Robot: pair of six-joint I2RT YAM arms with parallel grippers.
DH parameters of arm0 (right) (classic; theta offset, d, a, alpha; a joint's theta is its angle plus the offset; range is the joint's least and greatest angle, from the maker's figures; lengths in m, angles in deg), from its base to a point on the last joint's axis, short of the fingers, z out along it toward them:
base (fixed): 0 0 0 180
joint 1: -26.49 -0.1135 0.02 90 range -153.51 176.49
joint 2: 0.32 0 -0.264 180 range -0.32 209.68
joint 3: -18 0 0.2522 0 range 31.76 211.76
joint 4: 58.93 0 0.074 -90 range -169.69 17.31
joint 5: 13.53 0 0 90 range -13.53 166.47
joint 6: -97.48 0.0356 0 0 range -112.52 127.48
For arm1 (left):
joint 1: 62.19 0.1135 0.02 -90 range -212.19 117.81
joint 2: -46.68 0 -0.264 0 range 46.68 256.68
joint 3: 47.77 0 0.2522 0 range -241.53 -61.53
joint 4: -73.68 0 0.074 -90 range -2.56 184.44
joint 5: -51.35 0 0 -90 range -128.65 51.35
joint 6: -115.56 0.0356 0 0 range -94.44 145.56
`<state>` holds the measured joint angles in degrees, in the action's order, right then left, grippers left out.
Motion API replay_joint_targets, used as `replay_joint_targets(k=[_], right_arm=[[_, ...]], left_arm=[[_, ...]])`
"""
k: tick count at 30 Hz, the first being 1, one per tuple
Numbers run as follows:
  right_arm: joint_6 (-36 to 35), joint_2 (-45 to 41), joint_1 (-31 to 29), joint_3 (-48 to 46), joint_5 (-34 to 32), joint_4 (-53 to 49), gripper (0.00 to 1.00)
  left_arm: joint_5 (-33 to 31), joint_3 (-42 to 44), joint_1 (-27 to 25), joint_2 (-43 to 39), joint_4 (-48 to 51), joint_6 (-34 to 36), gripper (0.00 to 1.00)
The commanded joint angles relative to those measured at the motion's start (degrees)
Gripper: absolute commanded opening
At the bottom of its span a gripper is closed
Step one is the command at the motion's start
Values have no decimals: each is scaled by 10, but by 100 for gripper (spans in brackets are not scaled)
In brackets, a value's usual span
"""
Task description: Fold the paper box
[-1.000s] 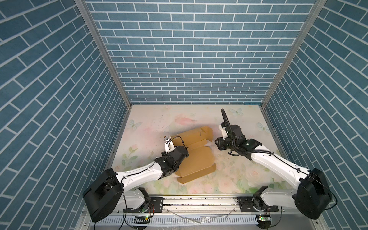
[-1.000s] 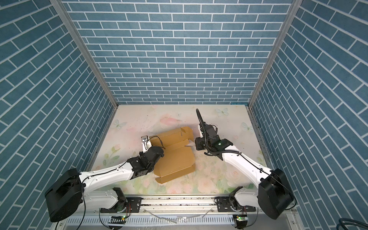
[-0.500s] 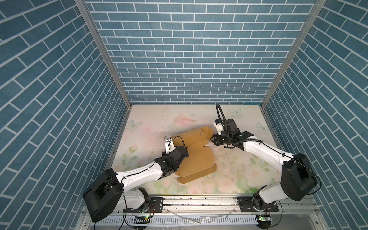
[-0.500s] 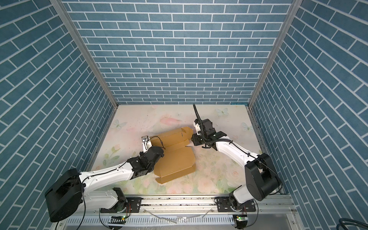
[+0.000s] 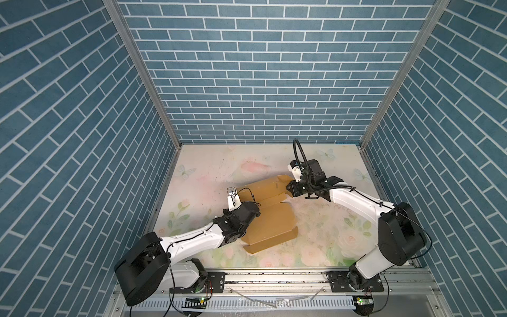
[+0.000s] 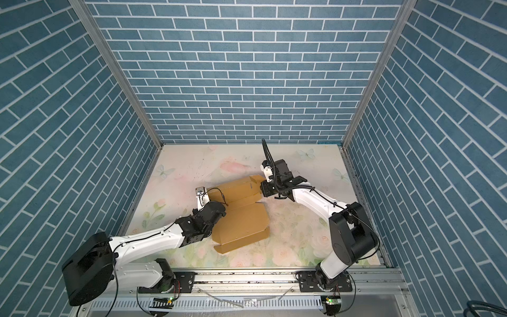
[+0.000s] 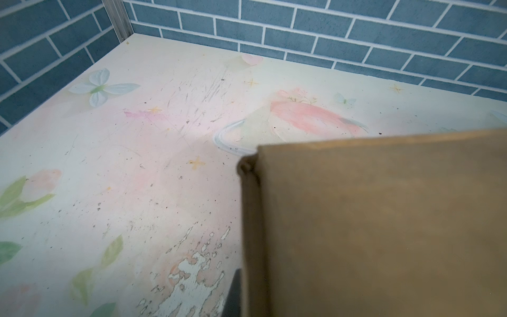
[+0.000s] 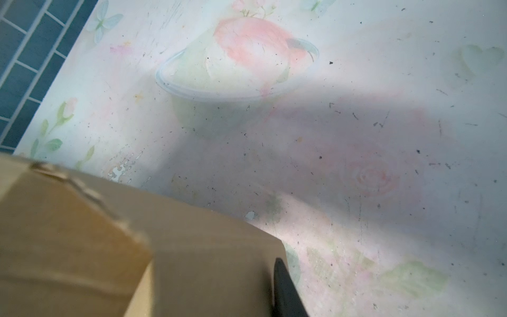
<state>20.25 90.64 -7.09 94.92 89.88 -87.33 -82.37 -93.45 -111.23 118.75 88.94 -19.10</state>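
The floral table top (image 5: 219,170) sits inside blue brick-pattern walls. Left gripper (image 5: 251,216): position unchanged, jaws pressed together on the left side wall of the paper box (image 5: 271,222), which lies mid-table, partly folded. Right gripper (image 5: 288,189): it has moved in to the box's far right corner flap and narrowed. One finger (image 8: 285,288) lies against the flap edge; whether the pinch is complete cannot be told. Judgement: the right-side fold is starting.
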Motion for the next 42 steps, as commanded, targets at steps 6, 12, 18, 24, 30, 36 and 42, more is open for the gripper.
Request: replay_joint_targets(k=[6,12,18,24,30,36,42], right_arm=[[-14,-14,2,16,35,2,8],[-5,-15,-3,11,44,2,6],[2,-17,-14,8,41,5,6],[9,-18,-30,1,15,6,5],[15,-28,-56,-27,-41,27,5],[27,-32,-73,-72,-79,68,5],[39,-37,-80,-117,-102,118,5]], left_arm=[[-1,-12,3,46,-23,4,2],[1,-20,3,66,-38,4,2],[2,-30,3,69,-43,10,2],[5,-31,3,73,-52,11,2],[4,-29,3,74,-64,12,2],[-4,-8,3,78,-118,33,2],[-14,17,3,95,-181,67,2]])
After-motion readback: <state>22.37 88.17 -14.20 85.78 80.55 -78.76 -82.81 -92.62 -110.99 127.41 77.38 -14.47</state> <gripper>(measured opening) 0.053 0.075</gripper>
